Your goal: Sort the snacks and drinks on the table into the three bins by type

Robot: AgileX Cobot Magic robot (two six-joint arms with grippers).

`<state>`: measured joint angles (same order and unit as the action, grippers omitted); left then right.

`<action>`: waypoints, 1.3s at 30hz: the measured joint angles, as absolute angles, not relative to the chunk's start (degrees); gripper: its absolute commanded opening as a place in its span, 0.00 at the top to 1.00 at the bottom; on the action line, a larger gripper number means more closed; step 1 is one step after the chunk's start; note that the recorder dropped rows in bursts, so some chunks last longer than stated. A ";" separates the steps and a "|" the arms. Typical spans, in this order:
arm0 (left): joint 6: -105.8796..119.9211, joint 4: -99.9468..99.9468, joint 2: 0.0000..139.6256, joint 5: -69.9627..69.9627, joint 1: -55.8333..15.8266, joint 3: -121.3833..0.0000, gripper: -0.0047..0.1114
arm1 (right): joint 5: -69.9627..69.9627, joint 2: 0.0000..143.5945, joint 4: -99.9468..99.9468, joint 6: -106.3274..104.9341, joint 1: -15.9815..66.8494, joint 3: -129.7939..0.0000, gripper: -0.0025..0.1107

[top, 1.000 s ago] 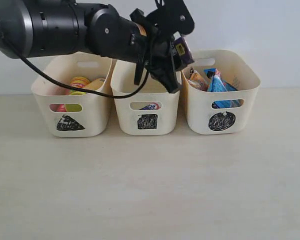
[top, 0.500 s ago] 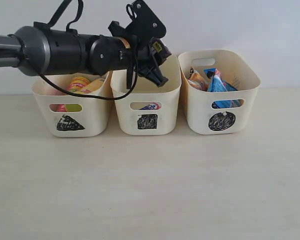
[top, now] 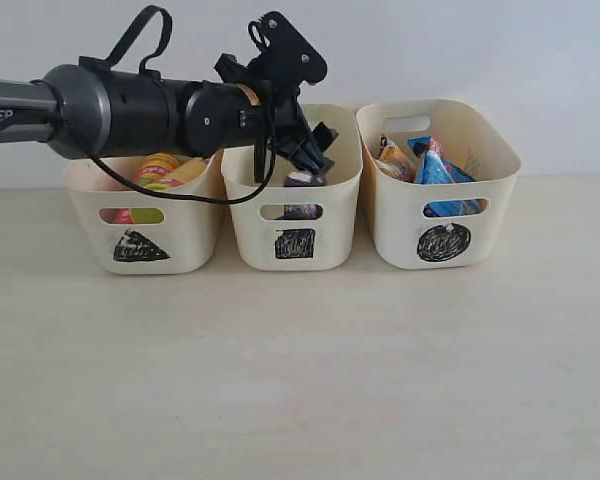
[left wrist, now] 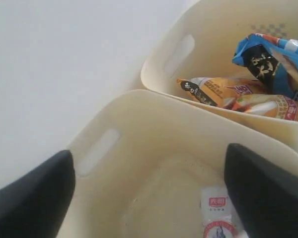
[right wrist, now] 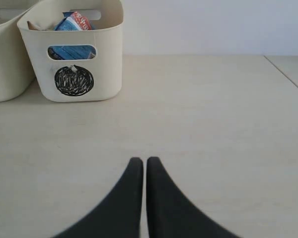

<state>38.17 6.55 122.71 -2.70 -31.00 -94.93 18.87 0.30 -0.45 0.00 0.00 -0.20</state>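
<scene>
Three cream bins stand in a row at the back of the table (top: 300,370), each marked in black on its front wall. The left gripper (top: 315,158), at the end of a dark arm reaching in from the left, hangs over the square-marked bin (top: 330,245). Its jaws are spread wide with nothing between them, and the left wrist view shows only the bin's interior in the gap. The dark purple carton (top: 300,181) sits inside this middle bin just below the fingertips, and its dark side shows through the front handle slot. Whether it touches the fingers cannot be told. A pale printed carton face (left wrist: 216,218) lies on the bin floor, but which carton it belongs to is unclear. The triangle-marked bin (top: 90,200) holds the chip cans: the orange can (top: 160,165) rises above the rim, and a yellow-green lid (top: 147,215) shows through the slot. The circle-marked bin (top: 500,190) holds the foil bags, with the blue bag (top: 435,165) beside the orange-and-black bag (top: 393,160). The right gripper (right wrist: 144,161) is low over bare tabletop, well apart from the bins, its two dark fingers pressed together and holding nothing.
</scene>
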 measured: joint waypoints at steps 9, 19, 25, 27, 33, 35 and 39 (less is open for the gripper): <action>37.94 6.55 117.24 12.22 -31.00 -94.93 0.81 | 18.87 0.30 -0.45 0.00 0.00 -0.20 0.98; 32.11 5.81 109.84 34.01 -31.00 -94.93 0.93 | 18.87 0.30 -0.45 0.00 0.00 -0.20 0.98; 20.18 -3.11 104.79 40.85 -31.00 -91.93 0.93 | 18.87 0.30 -0.45 0.00 0.00 -0.20 0.98; 17.13 -5.49 102.59 40.96 -31.00 -89.58 0.93 | 18.87 0.30 -0.45 0.00 0.00 -0.20 0.98; 8.69 -8.90 92.76 38.25 -31.00 -79.77 0.93 | 18.87 0.30 -0.45 0.00 0.00 -0.20 0.98; 6.15 -9.03 89.00 35.98 -31.00 -75.61 0.93 | 18.87 0.30 -0.45 0.00 0.00 -0.20 0.98; 3.51 -9.15 81.64 30.81 -31.00 -67.46 0.93 | 18.87 0.30 -0.45 0.00 0.00 -0.20 0.98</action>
<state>3.51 -9.15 81.64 30.81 -31.00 -67.46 18.87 0.30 -0.45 0.00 0.00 -0.20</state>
